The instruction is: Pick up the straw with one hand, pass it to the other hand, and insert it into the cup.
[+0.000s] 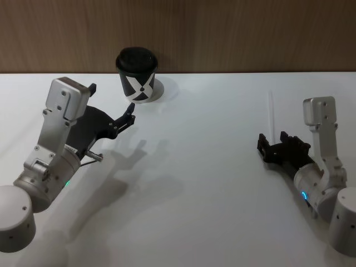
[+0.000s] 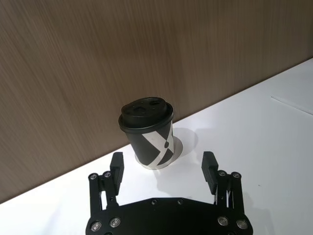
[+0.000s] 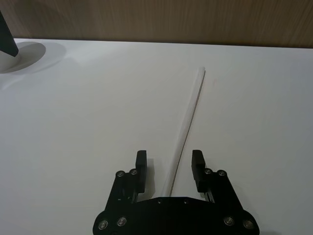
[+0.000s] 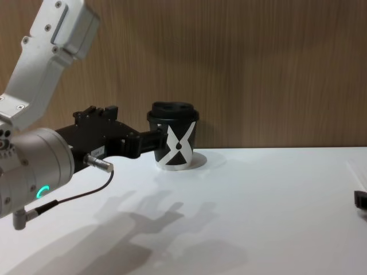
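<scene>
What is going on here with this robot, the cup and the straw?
The robot is at the start of putting a straw into a cup. Its right gripper is low over the white table, fingers open on either side of the near end of the straw, which lies flat and is not yet gripped. The left gripper, also open, hovers close in front of the lidded black cup, which stands at the back by the wooden wall.
</scene>
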